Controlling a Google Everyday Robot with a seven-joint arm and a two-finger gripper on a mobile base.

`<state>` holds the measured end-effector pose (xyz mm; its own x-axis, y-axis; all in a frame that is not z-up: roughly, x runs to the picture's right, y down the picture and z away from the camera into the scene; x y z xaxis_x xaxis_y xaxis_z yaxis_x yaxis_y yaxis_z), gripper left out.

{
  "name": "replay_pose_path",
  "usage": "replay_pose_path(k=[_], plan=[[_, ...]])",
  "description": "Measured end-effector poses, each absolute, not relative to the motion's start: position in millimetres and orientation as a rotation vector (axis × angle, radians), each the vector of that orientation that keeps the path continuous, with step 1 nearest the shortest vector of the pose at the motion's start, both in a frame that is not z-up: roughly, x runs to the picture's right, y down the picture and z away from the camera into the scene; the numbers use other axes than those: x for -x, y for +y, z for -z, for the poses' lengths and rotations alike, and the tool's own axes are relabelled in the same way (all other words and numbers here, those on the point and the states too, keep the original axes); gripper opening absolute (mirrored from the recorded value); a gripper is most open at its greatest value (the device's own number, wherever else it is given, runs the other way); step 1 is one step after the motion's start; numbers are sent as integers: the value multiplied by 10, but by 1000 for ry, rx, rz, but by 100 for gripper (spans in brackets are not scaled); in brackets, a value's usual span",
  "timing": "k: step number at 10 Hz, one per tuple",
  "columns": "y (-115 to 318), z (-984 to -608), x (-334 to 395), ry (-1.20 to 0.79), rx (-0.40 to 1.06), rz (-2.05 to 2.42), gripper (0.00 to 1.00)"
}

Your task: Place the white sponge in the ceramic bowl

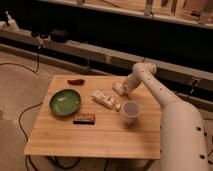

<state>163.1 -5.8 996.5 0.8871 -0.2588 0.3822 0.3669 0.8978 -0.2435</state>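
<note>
Camera view: gripper (124, 88) at white sponge (118, 90)

No words, numbers or signs can be read anywhere here. The long white packet (103, 98) on the tabletop (60, 136) has some marks on it, but they cannot be made out. The dark flat bar (84, 118) next to the green bowl (65, 102) shows no letters to read either. The claw (123, 88) is down low at the far side of the tabletop, right by the white sponge (118, 90).
</note>
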Motion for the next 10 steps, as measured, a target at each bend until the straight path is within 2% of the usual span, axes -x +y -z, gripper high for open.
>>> replay_pose_path(k=[5, 10], plan=[[-687, -9499, -1058, -430, 233, 428, 0], [-829, -9402, -81, -547, 212, 583, 0]])
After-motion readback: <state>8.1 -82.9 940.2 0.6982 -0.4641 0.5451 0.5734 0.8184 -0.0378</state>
